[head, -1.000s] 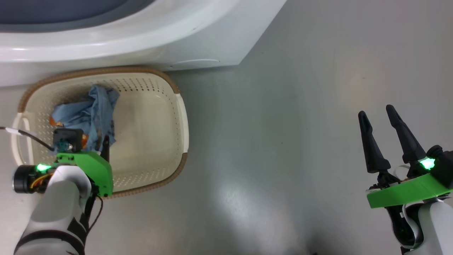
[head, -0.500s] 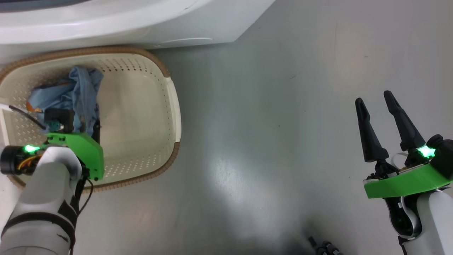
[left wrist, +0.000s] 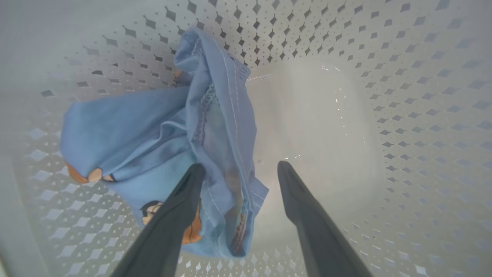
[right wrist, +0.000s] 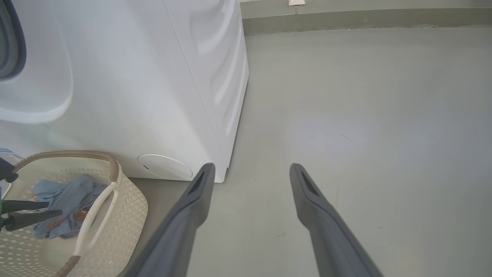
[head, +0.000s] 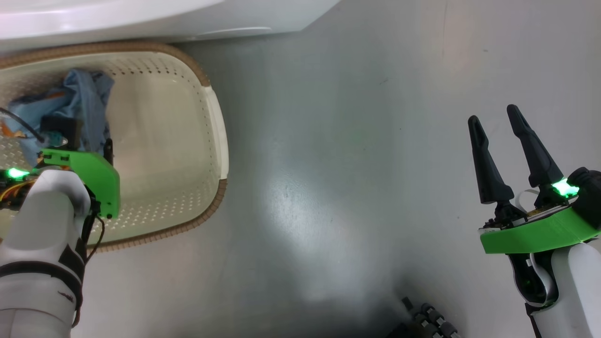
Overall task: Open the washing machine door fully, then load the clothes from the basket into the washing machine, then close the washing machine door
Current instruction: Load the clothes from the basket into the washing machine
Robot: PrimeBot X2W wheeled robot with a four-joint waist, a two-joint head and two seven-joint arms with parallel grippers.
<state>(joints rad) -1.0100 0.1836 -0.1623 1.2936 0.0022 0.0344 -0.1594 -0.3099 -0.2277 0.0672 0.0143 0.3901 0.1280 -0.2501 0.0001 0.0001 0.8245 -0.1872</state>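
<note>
The cream basket (head: 213, 117) with a brown rim stands on the floor in front of the white washing machine (head: 141, 19). The light blue clothes (head: 82, 101) lie crumpled in its far left part. My left gripper (left wrist: 241, 166) reaches down into the basket (left wrist: 403, 96), open. Its left finger is over the clothes (left wrist: 153, 127) and its right finger over the bare bottom. My right gripper (head: 492, 115) hangs open over bare floor, far right of the basket. The right wrist view shows the washing machine (right wrist: 134, 77), the basket (right wrist: 130, 209) and the clothes (right wrist: 67, 196). The washing machine door is only partly in view.
Grey floor (head: 328, 164) stretches between the basket and my right arm. A round service cover (right wrist: 165, 166) sits low on the machine's front. A wall base (right wrist: 365, 17) runs along the far side. A dark part (head: 422, 319) shows at the head view's bottom edge.
The head camera has shifted, so basket and machine sit further left and up in the picture. My left gripper stays inside the basket by the clothes. Both grippers remain open.
</note>
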